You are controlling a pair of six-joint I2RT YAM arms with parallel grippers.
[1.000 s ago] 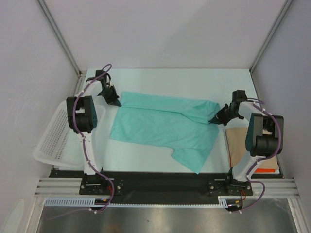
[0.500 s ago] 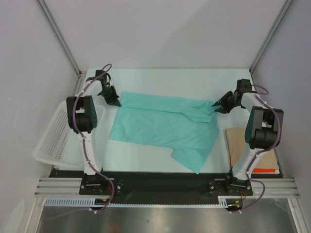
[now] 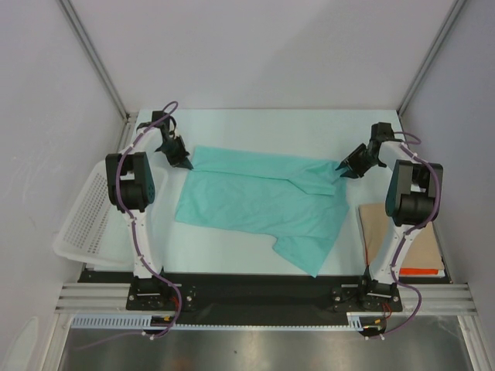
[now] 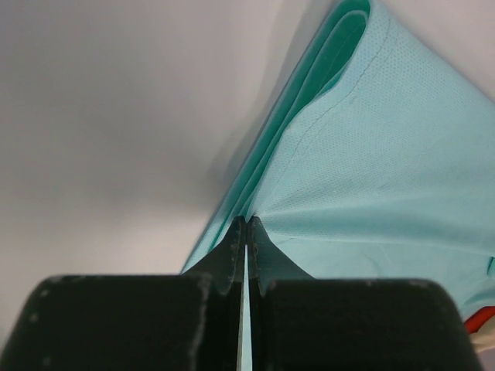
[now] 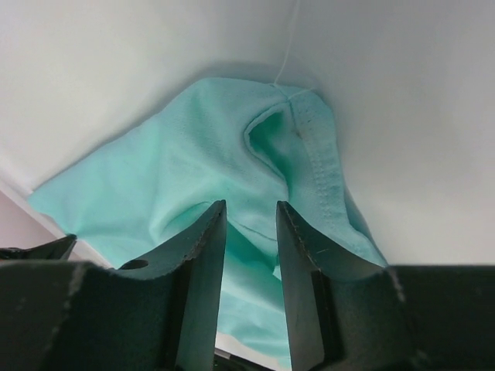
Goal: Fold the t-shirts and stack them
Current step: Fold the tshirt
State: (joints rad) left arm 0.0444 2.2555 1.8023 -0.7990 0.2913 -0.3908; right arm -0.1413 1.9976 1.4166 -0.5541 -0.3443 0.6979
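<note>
T-shirt (image 3: 263,201): one, plain teal, spread mostly flat across the middle of the white bench (image 3: 309,127), its long side running left to right, with one part trailing toward the near edge and ending in a point right of centre. A crease runs along the far-right part, where the cloth is doubled over. Left pincer (image 3: 184,161): at the shirt's far-left corner; the left wrist view shows its black fingers (image 4: 232,255) pressed together with the teal cloth (image 4: 371,170) clamped between them, a folded edge rising beyond the tips. Right pincer (image 3: 343,170): at the shirt's far-right corner; in the right wrist view its fingers (image 5: 197,255) stand narrowly parted, with the stitched hem of the shirt (image 5: 193,154) bunched just beyond the tips and cloth showing in the gap. White mesh basket (image 3: 85,216): on the left side of the bench, tilted, beside the left arm. Brown cardboard sheet (image 3: 379,232): flat at the near right, partly behind the right arm, apart from the shirt. Orange-red item (image 3: 421,271): at the near-right corner, kind not discernible.
</note>
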